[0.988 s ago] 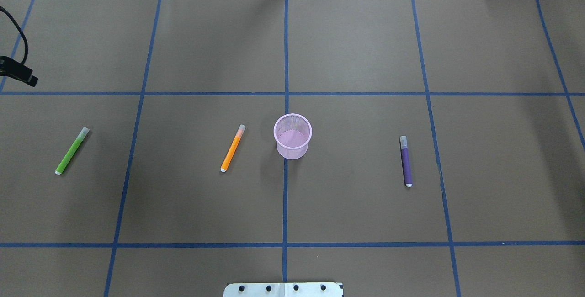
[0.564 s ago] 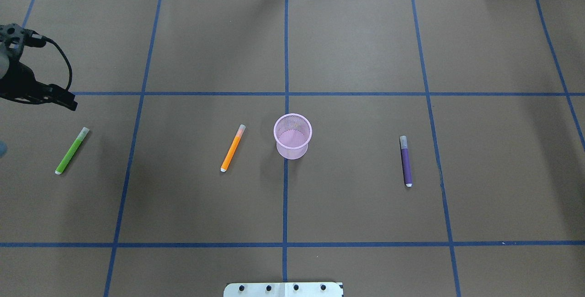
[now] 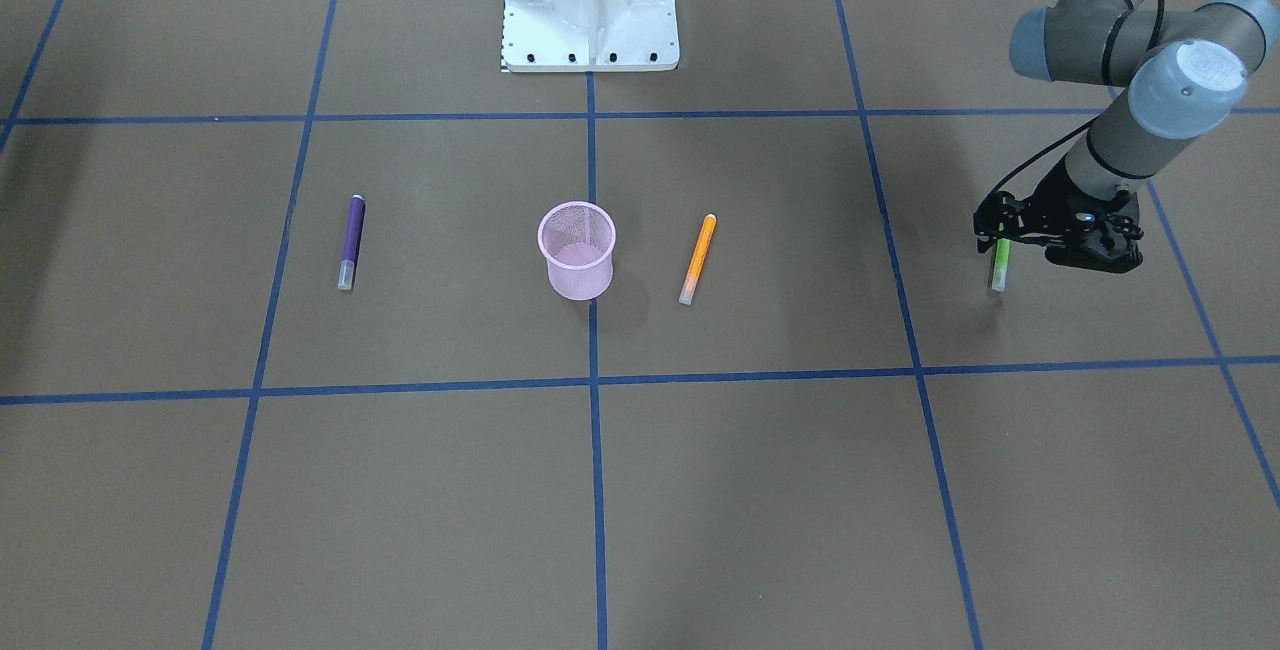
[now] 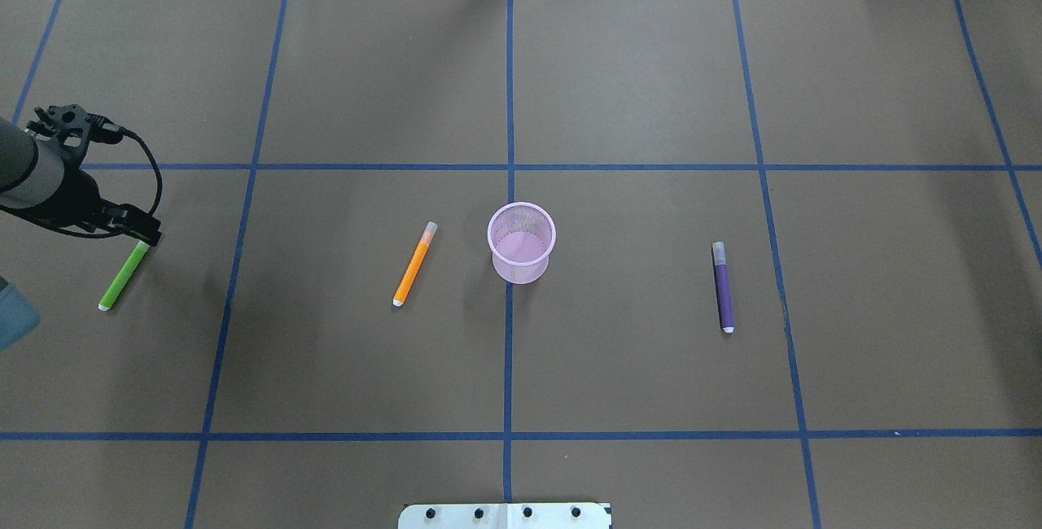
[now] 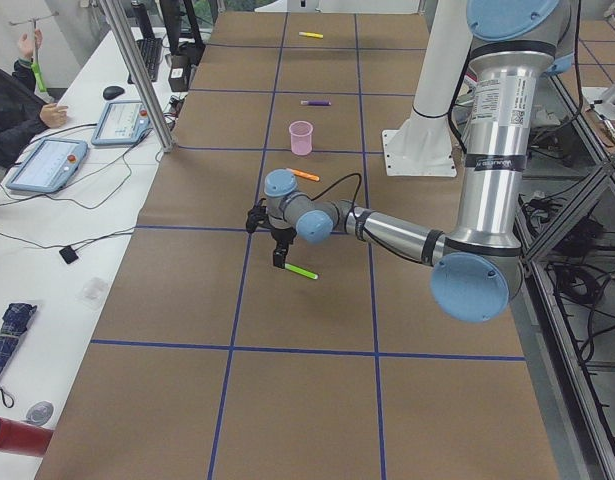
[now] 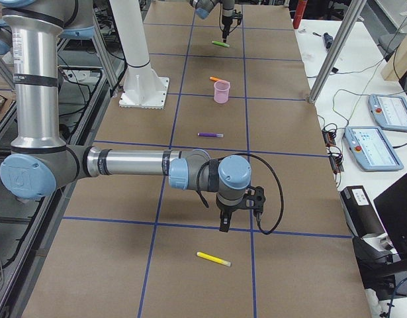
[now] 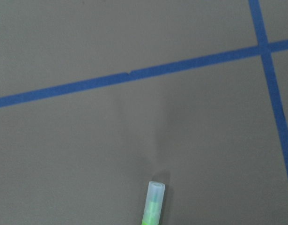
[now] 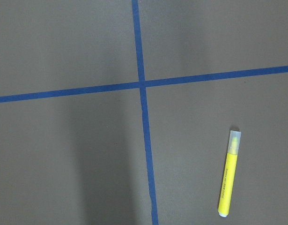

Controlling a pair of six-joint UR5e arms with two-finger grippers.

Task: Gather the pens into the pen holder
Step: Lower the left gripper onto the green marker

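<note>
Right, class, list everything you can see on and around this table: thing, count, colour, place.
green pen: one, far left, flat
orange pen: one, just left of holder, flat
purple pen: one, right of holder, flat
yellow pen: one, far right end, flat
holder: one, pink mesh, centre, upright, empty
table: one, brown, blue tape grid
base: one, white, robot's edge
tablets: two, grey, side bench
left gripper: black, at green pen's cap end
right gripper: black, near yellow pen
</note>
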